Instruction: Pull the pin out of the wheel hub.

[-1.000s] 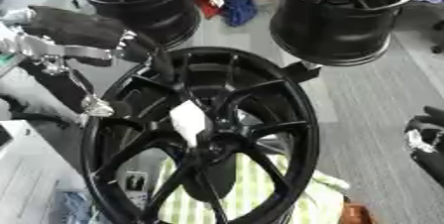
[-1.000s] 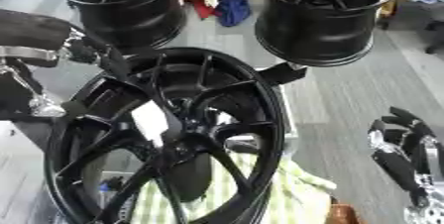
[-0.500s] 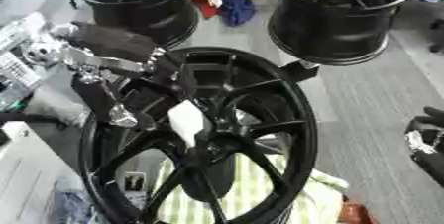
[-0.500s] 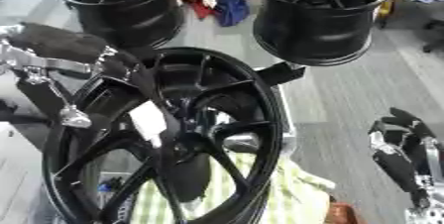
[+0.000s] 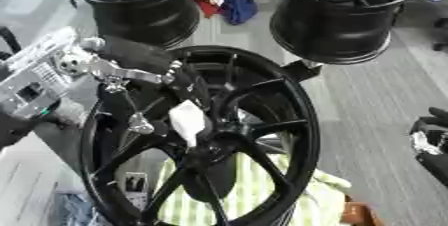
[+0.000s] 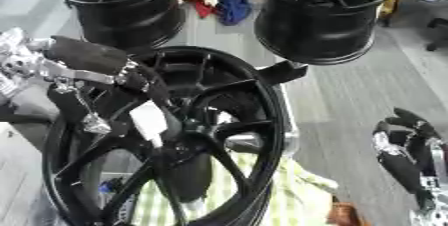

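The pale pin (image 5: 187, 121) looks still seated in the wheel hub (image 5: 214, 146), the left hand (image 5: 179, 84) beside it, fingers curled, grip unclear; right hand (image 6: 404, 142) idle, relaxed.

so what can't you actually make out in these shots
- Left hand's hold: both views blurred, fingers hard to separate.
- Right hand: cut by the right edge in the left eye view.
- Wheel: bottom cut off by the frame.
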Controlling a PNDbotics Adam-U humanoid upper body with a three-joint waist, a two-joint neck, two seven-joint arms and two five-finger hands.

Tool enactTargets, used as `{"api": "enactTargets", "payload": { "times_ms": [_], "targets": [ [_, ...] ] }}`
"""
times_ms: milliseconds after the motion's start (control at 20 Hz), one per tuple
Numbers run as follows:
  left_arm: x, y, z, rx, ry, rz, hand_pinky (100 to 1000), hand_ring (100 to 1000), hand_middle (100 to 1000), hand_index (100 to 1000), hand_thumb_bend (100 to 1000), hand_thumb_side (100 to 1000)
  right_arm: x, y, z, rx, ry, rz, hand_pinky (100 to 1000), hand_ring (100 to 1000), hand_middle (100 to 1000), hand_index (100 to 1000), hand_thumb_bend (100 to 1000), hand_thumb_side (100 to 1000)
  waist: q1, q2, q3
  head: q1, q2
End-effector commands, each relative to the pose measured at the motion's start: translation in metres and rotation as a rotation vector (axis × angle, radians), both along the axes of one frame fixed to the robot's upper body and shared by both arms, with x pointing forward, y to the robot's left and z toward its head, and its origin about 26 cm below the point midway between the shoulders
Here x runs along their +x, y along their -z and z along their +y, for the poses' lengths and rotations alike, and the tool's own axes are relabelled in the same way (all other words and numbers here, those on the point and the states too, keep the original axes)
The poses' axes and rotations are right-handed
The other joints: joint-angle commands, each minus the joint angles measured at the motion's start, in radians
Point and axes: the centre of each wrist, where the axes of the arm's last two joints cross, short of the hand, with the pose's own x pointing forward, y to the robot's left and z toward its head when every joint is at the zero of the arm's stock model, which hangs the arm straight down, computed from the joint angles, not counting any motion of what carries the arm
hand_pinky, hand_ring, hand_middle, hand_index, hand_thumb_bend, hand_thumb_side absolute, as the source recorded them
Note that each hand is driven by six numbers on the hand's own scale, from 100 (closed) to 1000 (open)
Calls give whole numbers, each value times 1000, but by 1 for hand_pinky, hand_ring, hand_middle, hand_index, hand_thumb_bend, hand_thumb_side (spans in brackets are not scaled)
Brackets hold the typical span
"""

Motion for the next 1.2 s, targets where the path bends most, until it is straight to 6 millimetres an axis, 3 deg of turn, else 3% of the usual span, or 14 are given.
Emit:
{"api": "enactTargets", "payload": {
  "times_ms": [50, 450, 750, 900, 1200],
  "targets": [
    [3, -4, 1, 174, 176, -21, 793, 764, 804, 880, 313, 100, 3, -7, -4, -19, -9, -18, 707, 610, 680, 817, 140, 257, -1, -8, -3, 4, -2],
    [6, 4, -3, 175, 189, 0, 765, 707, 731, 842, 300, 100, 3, -7, -3, -18, -12, -18, 707, 610, 680, 817, 138, 258, -3, -6, -5, 7, -2],
    [10, 6, -1, 166, 160, 16, 699, 571, 550, 710, 150, 100, 3, -7, -3, -17, -11, -17, 707, 610, 680, 817, 135, 259, -3, -5, -6, 7, -2],
    [11, -3, 1, 121, 133, 31, 664, 498, 460, 643, 100, 100, 3, -7, -3, -16, -10, -17, 707, 610, 680, 817, 134, 259, -3, -6, -5, 7, -2],
    [3, -41, 4, 19, 106, 1, 656, 474, 426, 612, 100, 100, 2, -6, -4, -16, -5, -14, 707, 609, 680, 817, 133, 259, -3, -10, -1, 5, -2]
  ]
}}
